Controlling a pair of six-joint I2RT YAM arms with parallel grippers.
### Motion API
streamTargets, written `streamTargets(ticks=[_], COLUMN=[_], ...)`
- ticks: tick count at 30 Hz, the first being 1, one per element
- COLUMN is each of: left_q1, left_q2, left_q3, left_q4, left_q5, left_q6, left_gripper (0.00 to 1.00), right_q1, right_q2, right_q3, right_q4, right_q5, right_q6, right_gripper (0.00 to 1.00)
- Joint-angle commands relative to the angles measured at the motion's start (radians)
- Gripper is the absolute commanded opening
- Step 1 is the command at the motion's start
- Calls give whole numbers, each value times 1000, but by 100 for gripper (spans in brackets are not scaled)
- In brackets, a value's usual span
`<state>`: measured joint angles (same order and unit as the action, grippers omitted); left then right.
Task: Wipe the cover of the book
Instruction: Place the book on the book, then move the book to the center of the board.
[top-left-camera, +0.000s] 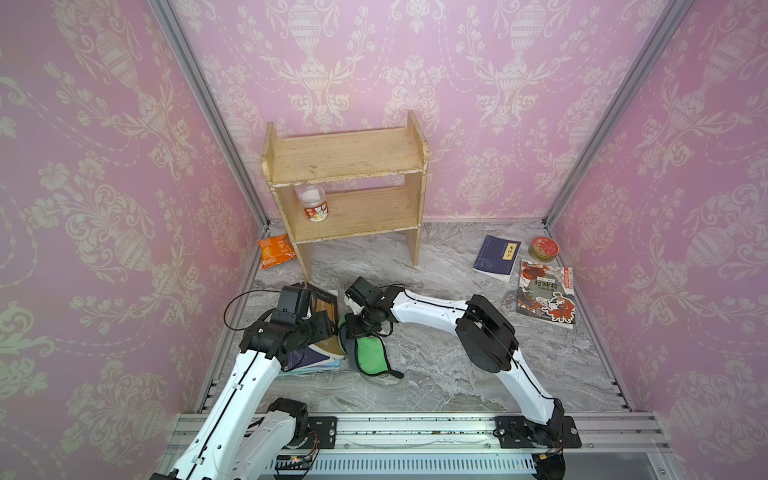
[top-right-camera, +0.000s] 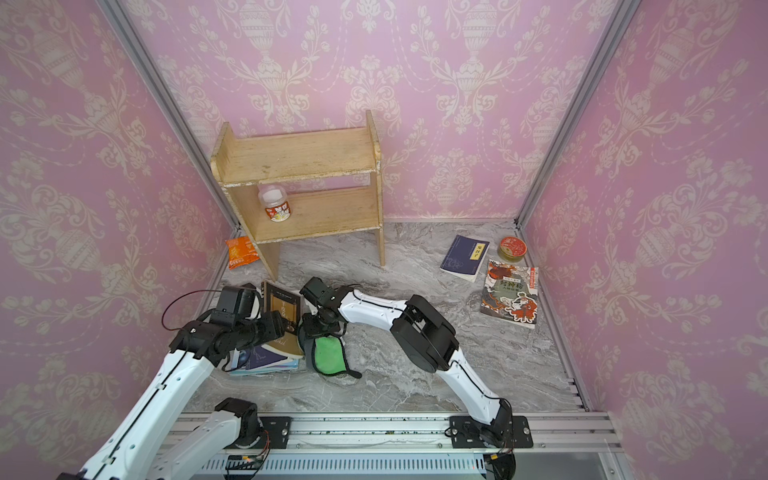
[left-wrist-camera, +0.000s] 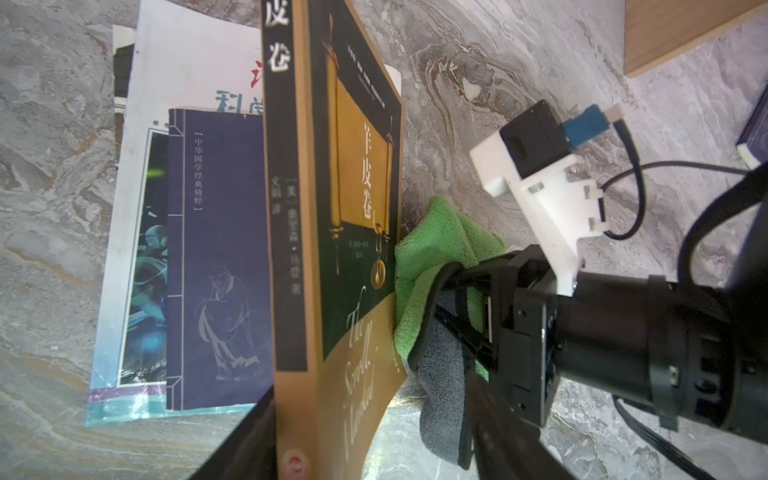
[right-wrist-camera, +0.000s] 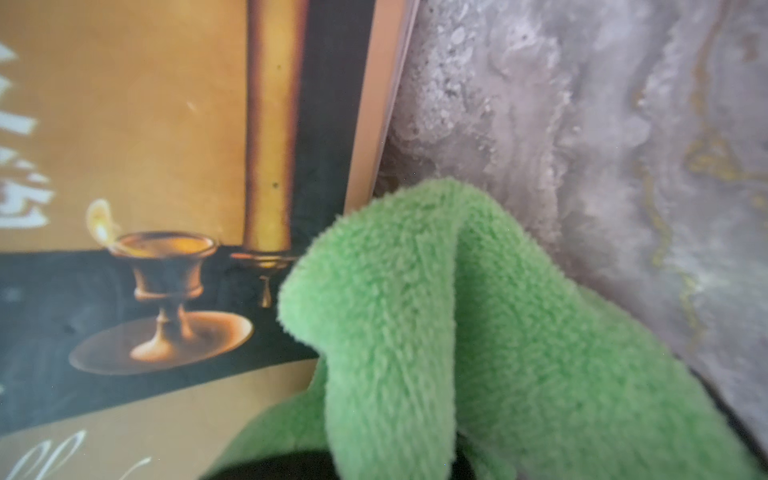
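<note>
The book (top-left-camera: 325, 302) (top-right-camera: 281, 309) has a dark green and tan cover and stands on edge, leaning, on a stack of flat books (top-left-camera: 308, 360). My left gripper (top-left-camera: 331, 332) (left-wrist-camera: 372, 386) is open. Its fingers (left-wrist-camera: 249, 436) straddle the book's lower end (left-wrist-camera: 361, 208), one by the spine and the other well off the cover. My right gripper (top-left-camera: 354, 328) (top-right-camera: 316, 329) is shut on a green cloth (top-left-camera: 370, 353) (left-wrist-camera: 432, 249) with a grey back. The cloth (right-wrist-camera: 457, 332) rests against the cover's outer edge (right-wrist-camera: 124, 145). The right fingertips are hidden in it.
A wooden shelf (top-left-camera: 345, 178) at the back holds a small jar (top-left-camera: 313, 203). An orange snack packet (top-left-camera: 276, 249) lies beside its foot. At the right lie a blue book (top-left-camera: 496, 257), an illustrated book (top-left-camera: 546, 297) and a red tin (top-left-camera: 545, 248).
</note>
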<state>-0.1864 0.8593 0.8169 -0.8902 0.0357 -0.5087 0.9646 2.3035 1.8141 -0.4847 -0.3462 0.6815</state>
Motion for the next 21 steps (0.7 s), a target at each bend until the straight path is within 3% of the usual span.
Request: streamTargets(ticks=[1, 4, 8, 12, 17, 21], left_q1=[16, 24, 32, 32, 31, 16], left_q2=[-35, -49, -55, -42, -33, 7], left_q3=[54, 72, 78, 49, -35, -53], left_q4=[-17, -19, -4, 58, 242, 297], left_q5=[-89, -124, -130, -23, 190, 168], left_q6=[12, 16, 14, -4, -71, -126], left_gripper=[91, 99, 99, 99, 99, 99], right_q1=[17, 19, 19, 13, -31, -84], right_q2=[12, 3, -26, -89, -218, -328], right_q3=[30, 30, 11, -41, -212, -405], right_q4=[-13, -11, 0, 17, 63, 135], right_q5=[-28, -30, -23, 3, 64, 90], right_q6=[19, 25, 32, 30, 28, 46], right_gripper=[0, 0, 0, 0, 0, 0])
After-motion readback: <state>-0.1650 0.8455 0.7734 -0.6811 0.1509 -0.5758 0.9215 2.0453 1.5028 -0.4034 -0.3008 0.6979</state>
